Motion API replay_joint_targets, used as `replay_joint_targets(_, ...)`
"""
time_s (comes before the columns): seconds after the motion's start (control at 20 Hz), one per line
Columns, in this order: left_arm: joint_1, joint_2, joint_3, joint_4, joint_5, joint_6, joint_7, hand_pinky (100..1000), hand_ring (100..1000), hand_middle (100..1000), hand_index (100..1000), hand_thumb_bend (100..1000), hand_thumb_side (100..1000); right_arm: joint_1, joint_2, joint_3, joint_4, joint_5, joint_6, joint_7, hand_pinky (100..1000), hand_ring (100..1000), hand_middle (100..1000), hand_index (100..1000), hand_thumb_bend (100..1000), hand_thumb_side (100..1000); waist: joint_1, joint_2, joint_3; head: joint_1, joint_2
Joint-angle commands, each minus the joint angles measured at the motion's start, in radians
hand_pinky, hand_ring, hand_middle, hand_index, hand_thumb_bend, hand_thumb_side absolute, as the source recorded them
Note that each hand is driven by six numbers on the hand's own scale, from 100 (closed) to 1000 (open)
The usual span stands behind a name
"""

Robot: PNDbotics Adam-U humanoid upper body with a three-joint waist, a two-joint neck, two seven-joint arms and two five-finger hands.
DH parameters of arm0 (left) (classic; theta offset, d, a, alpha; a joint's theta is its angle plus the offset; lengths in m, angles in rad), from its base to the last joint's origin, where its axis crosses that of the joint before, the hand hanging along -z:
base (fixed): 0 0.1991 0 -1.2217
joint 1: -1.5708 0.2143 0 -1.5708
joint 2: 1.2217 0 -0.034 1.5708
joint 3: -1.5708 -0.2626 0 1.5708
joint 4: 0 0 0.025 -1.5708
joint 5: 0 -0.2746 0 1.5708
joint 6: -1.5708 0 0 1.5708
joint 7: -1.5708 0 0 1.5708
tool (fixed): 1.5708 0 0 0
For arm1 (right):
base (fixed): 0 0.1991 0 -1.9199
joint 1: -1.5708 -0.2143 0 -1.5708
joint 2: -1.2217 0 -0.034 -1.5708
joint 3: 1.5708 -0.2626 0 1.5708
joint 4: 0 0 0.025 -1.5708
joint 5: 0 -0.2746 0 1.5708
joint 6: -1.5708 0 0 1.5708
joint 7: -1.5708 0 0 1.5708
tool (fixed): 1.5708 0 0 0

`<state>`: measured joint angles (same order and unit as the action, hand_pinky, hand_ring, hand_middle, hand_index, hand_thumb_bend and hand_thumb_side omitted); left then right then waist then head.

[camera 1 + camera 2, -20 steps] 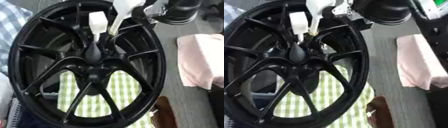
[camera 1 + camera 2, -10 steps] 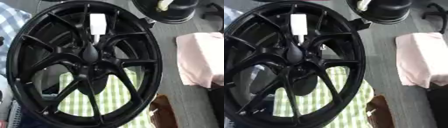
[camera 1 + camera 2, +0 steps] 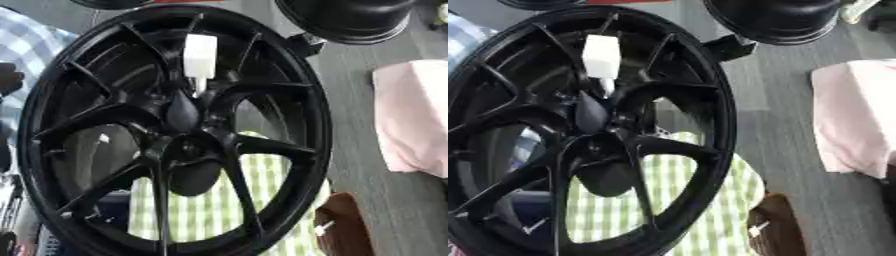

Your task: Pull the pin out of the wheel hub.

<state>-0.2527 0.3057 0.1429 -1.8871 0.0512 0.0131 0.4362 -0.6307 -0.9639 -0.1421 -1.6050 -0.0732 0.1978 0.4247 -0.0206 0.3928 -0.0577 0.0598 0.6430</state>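
Left eye view: wheel hub [image 3: 175, 135] over checked cloth [image 3: 210, 210], grey floor [image 3: 350, 100].

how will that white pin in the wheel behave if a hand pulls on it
The white pin looks blocky and rigid, so probably stiff and easy to pinch. Its narrow stem sits in the black wheel hub, so it may stick, then release suddenly. It seems small, likely light.

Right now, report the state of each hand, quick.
Left hand: partly in view at the left edge, open and empty.
Right hand: not in view; only a black rounded wheel rim shows at the top. The white pin sits unheld in the wheel hub.
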Motion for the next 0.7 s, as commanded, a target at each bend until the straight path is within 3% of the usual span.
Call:
replay_joint_targets(0.05, -0.007, 0.007, 0.015, -0.024, -0.008, 0.000, 0.010, 737, 639, 586, 779, 100, 702, 0.046, 0.032, -0.059, 0.034, 0.053, 0.004, -0.054, 905, 847, 785, 837, 293, 100, 0.002, -0.014, -0.004, 0.013, -0.020)
replay_joint_targets(0.1, -0.008, 0.007, 0.015, -0.024, -0.008, 0.000, 0.011, 736, 639, 586, 779, 100, 702, 0.072, 0.051, -0.066, 0.038, 0.069, 0.001, -0.069, 917, 872, 824, 856, 307, 100, 0.003, -0.014, -0.003, 0.013, -0.021)
replay_joint_targets(0.4, -0.009, 0.004, 0.006, -0.023, -0.005, 0.002, 0.004, 736, 639, 586, 779, 100, 702, 0.241, 0.106, -0.117, -0.054, 0.173, -0.031, -0.114, 917, 872, 824, 856, 307, 100, 0.000, -0.020, 0.016, -0.004, -0.015)
replay_joint_targets(0.45, -0.011, 0.002, 0.002, -0.025, -0.003, 0.001, 0.003, 737, 638, 586, 779, 100, 702, 0.267, 0.116, -0.127, -0.066, 0.182, -0.030, -0.120, 973, 959, 900, 904, 339, 211, 0.001, -0.021, 0.018, -0.007, -0.016)
replay_joint_targets(0.5, -0.012, 0.000, -0.001, -0.024, -0.002, 0.002, 0.001, 737, 638, 586, 779, 100, 702, 0.292, 0.133, -0.139, -0.072, 0.180, -0.028, -0.130, 973, 952, 884, 898, 281, 336, 0.004, -0.023, 0.021, -0.011, -0.015)
replay_joint_targets(0.65, -0.014, -0.004, -0.009, -0.020, -0.001, 0.004, -0.010, 737, 637, 586, 779, 100, 702, 0.372, 0.177, -0.154, -0.134, 0.141, -0.061, -0.175, 968, 919, 850, 882, 115, 520, 0.004, -0.029, 0.038, -0.028, -0.010)
replay_joint_targets(0.7, -0.015, -0.005, -0.011, -0.020, 0.000, 0.004, -0.013, 737, 637, 586, 779, 100, 702, 0.392, 0.182, -0.153, -0.160, 0.125, -0.075, -0.192, 970, 918, 850, 883, 100, 594, 0.004, -0.030, 0.042, -0.031, -0.009)
